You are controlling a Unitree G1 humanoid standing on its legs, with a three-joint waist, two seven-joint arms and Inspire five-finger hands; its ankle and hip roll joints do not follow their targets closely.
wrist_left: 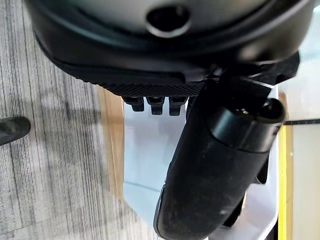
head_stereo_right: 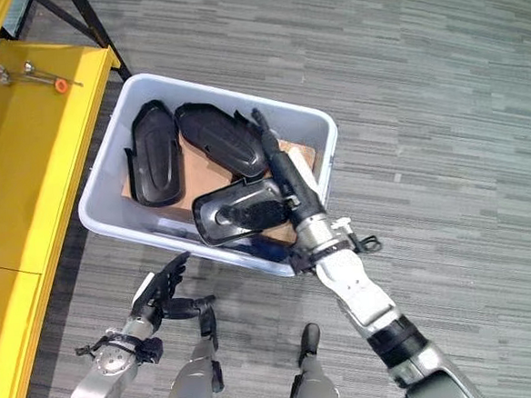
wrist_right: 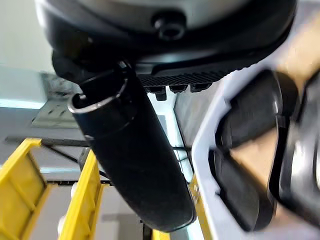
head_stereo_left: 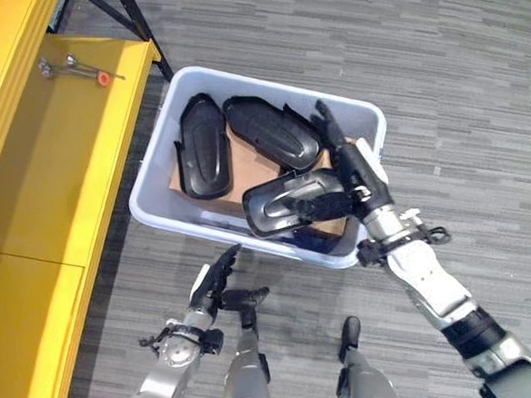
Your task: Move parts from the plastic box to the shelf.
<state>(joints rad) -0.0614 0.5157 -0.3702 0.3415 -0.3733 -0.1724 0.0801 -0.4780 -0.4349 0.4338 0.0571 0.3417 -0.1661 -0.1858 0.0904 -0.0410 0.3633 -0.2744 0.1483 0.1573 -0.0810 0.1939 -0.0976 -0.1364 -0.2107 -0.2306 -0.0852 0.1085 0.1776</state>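
Right hand (head_stereo_left: 360,179) reaching into plastic box (head_stereo_left: 154,166), fingers straight, thumb held open near black part (head_stereo_left: 289,206) for lifting; left hand (head_stereo_left: 212,280) idling relaxed.

Black parts (head_stereo_left: 272,132), pale blue-white plastic box (head_stereo_left: 157,152), yellow shelf (head_stereo_left: 58,159)

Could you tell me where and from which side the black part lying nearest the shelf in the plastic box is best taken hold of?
I would take the leftmost black part across its narrower far end, coming from above. It lies flat and apart from the box wall, so both long edges look reachable.
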